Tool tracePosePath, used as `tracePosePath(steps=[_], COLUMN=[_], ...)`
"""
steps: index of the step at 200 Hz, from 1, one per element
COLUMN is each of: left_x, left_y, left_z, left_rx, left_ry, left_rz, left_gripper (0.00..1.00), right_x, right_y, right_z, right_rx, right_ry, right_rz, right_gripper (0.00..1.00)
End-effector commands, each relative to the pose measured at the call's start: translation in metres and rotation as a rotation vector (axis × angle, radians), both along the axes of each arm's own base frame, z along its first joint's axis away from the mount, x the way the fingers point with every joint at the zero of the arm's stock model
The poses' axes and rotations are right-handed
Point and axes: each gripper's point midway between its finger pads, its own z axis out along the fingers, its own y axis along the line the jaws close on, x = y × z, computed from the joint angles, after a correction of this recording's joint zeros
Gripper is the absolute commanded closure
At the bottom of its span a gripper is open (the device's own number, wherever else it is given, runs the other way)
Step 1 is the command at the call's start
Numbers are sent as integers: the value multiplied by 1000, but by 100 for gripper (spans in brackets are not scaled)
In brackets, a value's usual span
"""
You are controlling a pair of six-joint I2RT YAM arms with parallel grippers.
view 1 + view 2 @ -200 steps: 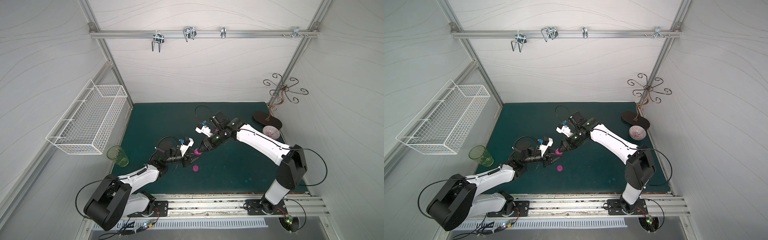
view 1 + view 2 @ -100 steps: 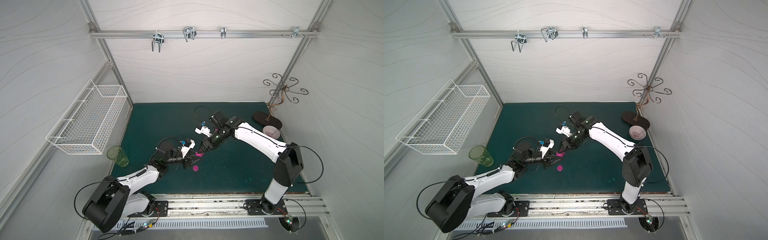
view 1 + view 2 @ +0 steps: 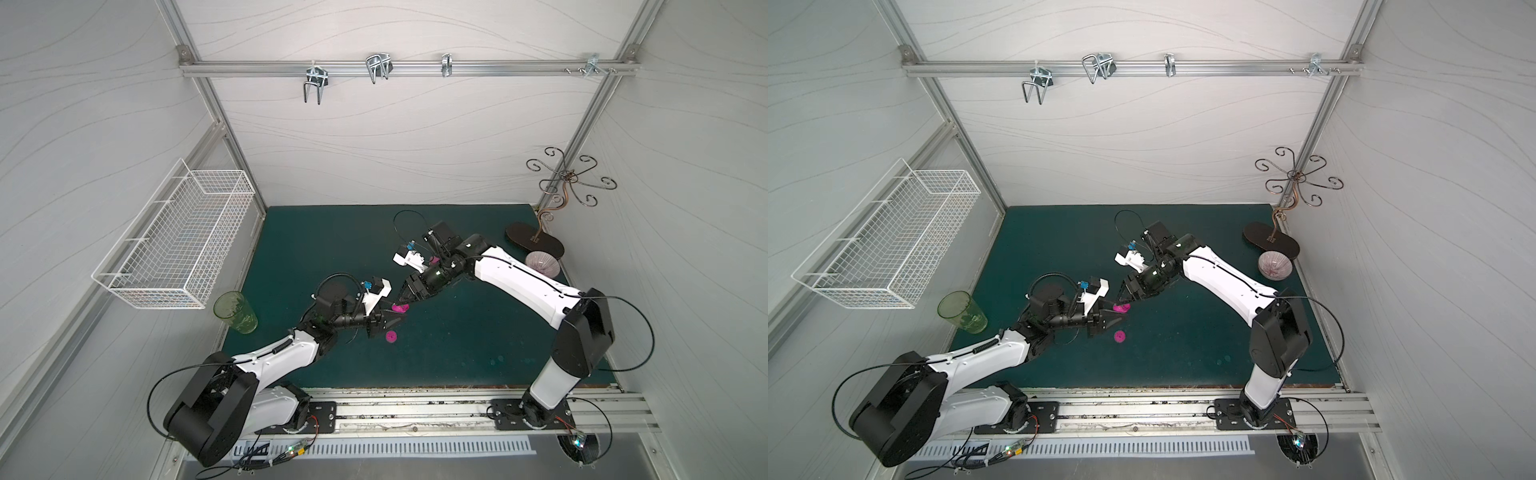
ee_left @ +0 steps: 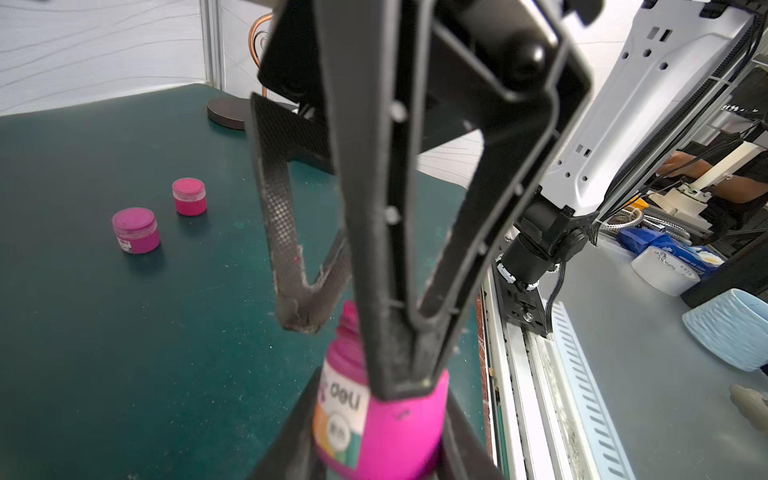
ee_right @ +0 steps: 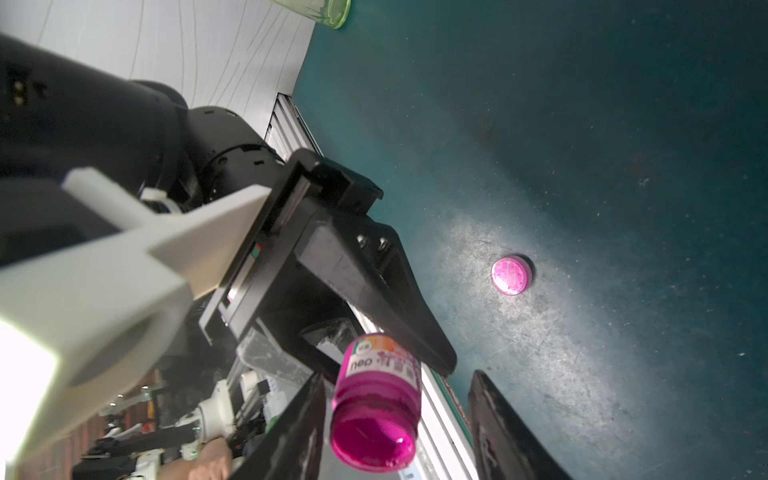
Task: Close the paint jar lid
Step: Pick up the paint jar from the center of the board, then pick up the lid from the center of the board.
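Note:
A pink paint jar (image 3: 401,308) (image 3: 1122,308) with a white label hangs above the green mat, lying roughly level. My left gripper (image 4: 380,432) (image 3: 397,318) is shut on its body (image 4: 399,419). The jar's neck is bare and points toward my right arm. My right gripper (image 5: 397,374) (image 3: 405,300) is open, with one finger on each side of the neck end. There is a gap on both sides. In the left wrist view the right arm's fingers (image 4: 291,266) stand over the jar's top.
Two small pink pots (image 4: 136,230) (image 4: 189,196) stand on the mat; the jar's lid is just below the grippers. A green cup (image 3: 235,311) is at the mat's left edge, under a wire basket (image 3: 178,245). A bowl (image 3: 542,264) and a metal stand (image 3: 534,245) sit at the back right.
My right gripper's jaws have parted from the neck end of the jar. The left gripper still holds the jar, shifted slightly.

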Motion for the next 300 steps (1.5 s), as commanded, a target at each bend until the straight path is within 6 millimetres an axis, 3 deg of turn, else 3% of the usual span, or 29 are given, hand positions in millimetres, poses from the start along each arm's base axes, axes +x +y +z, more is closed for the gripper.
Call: tracePosePath(steps=[1, 58, 98, 122, 160, 188, 218, 300], left_x=[4, 6, 8, 13, 29, 43, 48, 53], left_y=[-6, -5, -1, 2, 12, 25, 32, 40], left_z=[30, 29, 34, 35, 36, 39, 36, 34], left_rx=[-49, -45, -48, -42, -40, -68, -69, -59], left_ry=[-117, -122, -142, -151, -140, -123, -114, -110], left_rz=[-24, -5, 30, 68, 146, 203, 234, 279], left_gripper=[75, 75, 76, 76, 78, 78, 78, 79], right_x=[0, 17, 25, 20, 0, -23, -42, -42], right_y=[-6, -18, -44, -61, -74, -65, -45, 0], right_z=[14, 37, 48, 46, 0, -46, -79, -145], right_rx=[30, 95, 76, 94, 126, 56, 13, -144], right_ry=[-56, -193, -363, -445, -471, -512, -581, -692], right_rz=[-13, -102, -189, -235, -285, -245, -194, -109], right_gripper=[40, 32, 28, 27, 27, 26, 26, 27])
